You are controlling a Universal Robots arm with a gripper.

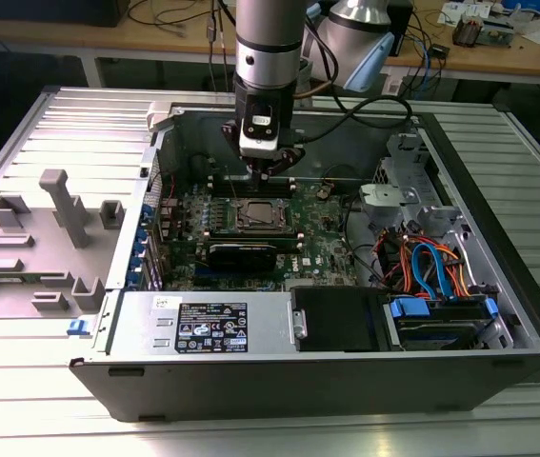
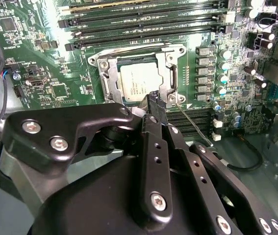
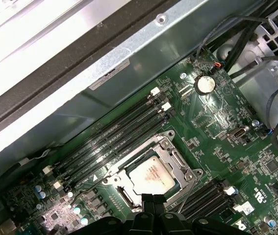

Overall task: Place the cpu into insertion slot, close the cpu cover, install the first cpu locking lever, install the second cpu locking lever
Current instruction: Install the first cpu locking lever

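Slatted bench (image 1: pixel 250 433), open computer case (image 1: pixel 298 386): gripper (image 3: pixel 153 197) fingers pinched together, empty, beside cpu cover (image 2: pixel 170 73); slip could bend locking lever (image 2: pixel 192 122), scratch cpu (image 2: pixel 136 81).

case (image 1: pixel 298 386): open tower lying flat, centre of exterior view
motherboard (image 1: pixel 327 249): green, inside case
memory slots (image 3: pixel 114 139): long, black, parallel
coin cell (image 3: pixel 205 84): silver, on board
cables (image 1: pixel 431 262): blue and orange, exterior view's right
grey fixture (image 1: pixel 55 238): exterior view's left
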